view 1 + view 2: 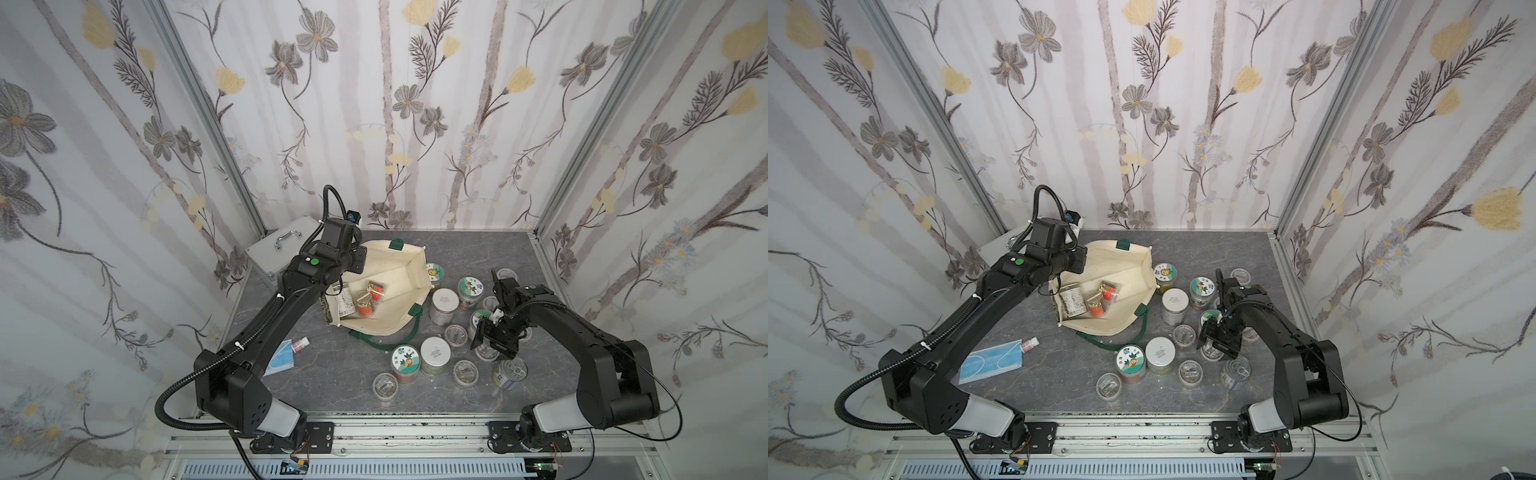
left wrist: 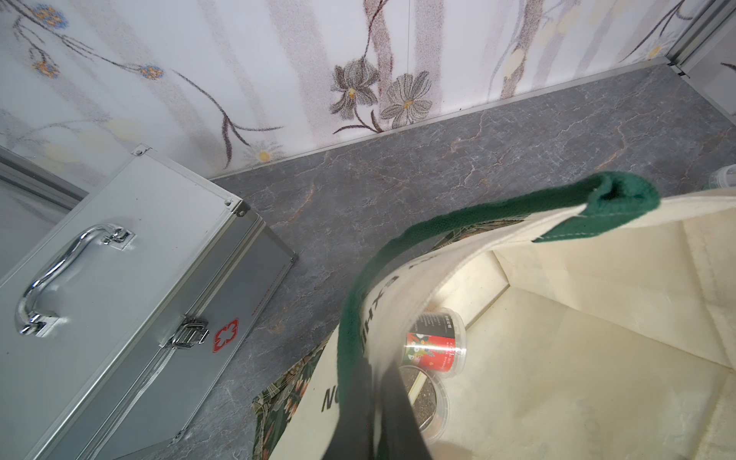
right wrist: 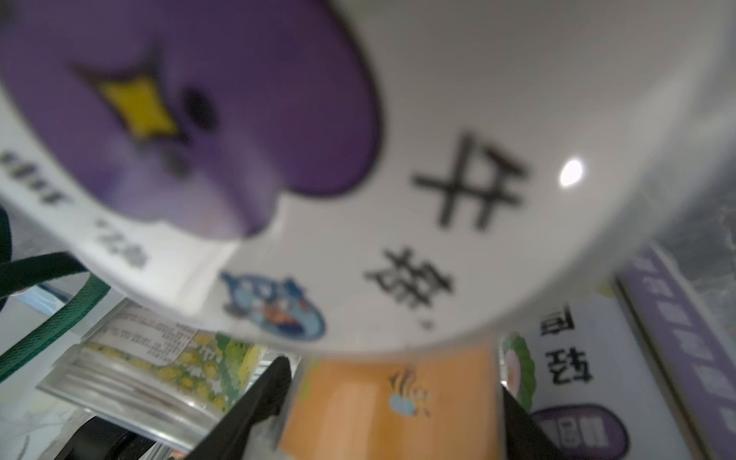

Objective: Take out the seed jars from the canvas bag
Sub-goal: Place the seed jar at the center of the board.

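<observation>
Left tool pinching canvas bag rim, right tool's state unclear, seed jars on grey table, floral walls

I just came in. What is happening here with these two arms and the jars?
The left gripper is shut on the rim of the cream canvas bag with dark green handles, holding it open. A few labelled seed jars lie inside. Many more round jars stand on the grey marble table beside the bag. The right gripper is low among them, its fingers either side of an orange-labelled jar; whether it grips is unclear.
</observation>
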Motion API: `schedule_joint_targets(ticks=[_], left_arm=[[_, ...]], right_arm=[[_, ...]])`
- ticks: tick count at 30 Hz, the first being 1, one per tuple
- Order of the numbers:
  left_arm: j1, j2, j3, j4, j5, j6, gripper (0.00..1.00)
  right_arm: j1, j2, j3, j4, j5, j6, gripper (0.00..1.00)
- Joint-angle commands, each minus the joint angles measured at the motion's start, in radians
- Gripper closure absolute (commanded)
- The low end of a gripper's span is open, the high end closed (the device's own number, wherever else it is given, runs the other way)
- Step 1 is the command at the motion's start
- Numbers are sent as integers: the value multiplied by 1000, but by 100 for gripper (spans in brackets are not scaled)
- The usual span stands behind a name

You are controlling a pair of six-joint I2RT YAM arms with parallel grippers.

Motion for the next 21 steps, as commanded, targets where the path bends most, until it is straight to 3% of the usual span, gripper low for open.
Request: schedule_joint_targets(ticks=[1, 8, 15, 18, 21], left_arm=[[1, -9, 10, 24, 4, -12, 100], [1, -12, 10, 26, 6, -12, 100], [0, -37, -2, 41, 32, -7, 100], [0, -55, -12, 55, 42, -7, 100], [0, -59, -21, 64, 57, -7, 100]], right_arm=[[-5, 26, 5, 25, 6, -23, 26], [-19, 18, 24, 31, 16, -36, 14], [-16, -100, 160, -21, 7, -74, 10], [48, -179, 271, 7, -8, -68, 8], [195, -211, 360, 126, -11, -22, 9]])
